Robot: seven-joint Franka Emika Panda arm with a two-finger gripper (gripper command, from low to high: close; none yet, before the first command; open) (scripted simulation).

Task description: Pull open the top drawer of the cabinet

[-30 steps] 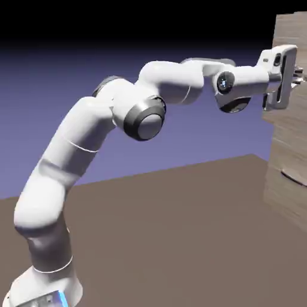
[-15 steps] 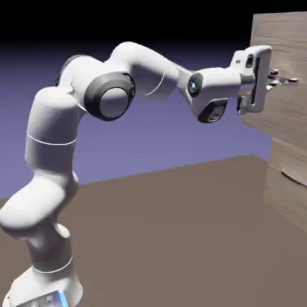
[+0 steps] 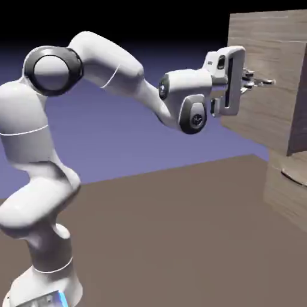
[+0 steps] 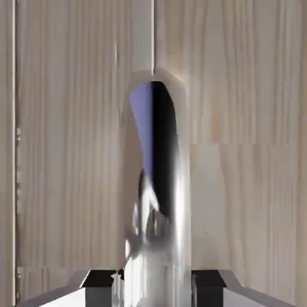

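The top drawer juts out to the left of the cabinet as a grey-brown wood box. Its thin silver bar handle sticks out of the front panel. My gripper is at that handle, one finger on each side of the bar. In the hand view the shiny handle runs up the middle over the drawer's wood front. My gripper straddles it with the dark fingertips pressed against the metal, closed on it.
Below the pulled-out drawer, the lower drawer front carries a curved dark handle. The brown table stretches in front of the cabinet, with the arm's base at the lower left.
The arm has drawn back to the left and the top drawer has slid out with it. The jaws are still closed on the handle.
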